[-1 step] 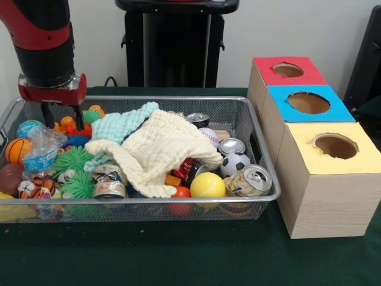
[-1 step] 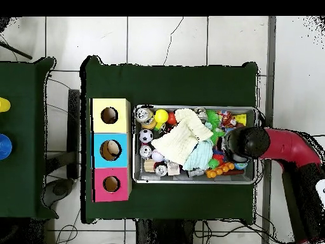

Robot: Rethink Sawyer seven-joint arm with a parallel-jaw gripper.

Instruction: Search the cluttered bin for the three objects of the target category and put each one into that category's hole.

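Silver wire mesh bin [image 1: 262, 125] crammed with clutter, directly beneath red and black gripper [image 1: 61, 115]; two dark fingers [image 1: 78, 115] spread apart, gripping nothing, poised above clear plastic bag with blue print. Beside that, pale green cloth [image 1: 122, 124] and cream waffle cloth [image 1: 164, 149]. Farther off, yellow ball [image 1: 207, 185], soccer ball [image 1: 235, 163], dented cans [image 1: 250, 180]. Well beyond, outside the bin, wooden box with red hole [image 1: 288, 70], blue hole [image 1: 308, 102], yellow hole [image 1: 336, 146].

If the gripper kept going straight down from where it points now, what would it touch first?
Probably the clear plastic bag with blue print at the far left end of the wire bin. The gripper hangs with its open fingers on the near side of the orange knobbly toy; a blue toy lies just nearer. Depth is uncertain from these views.
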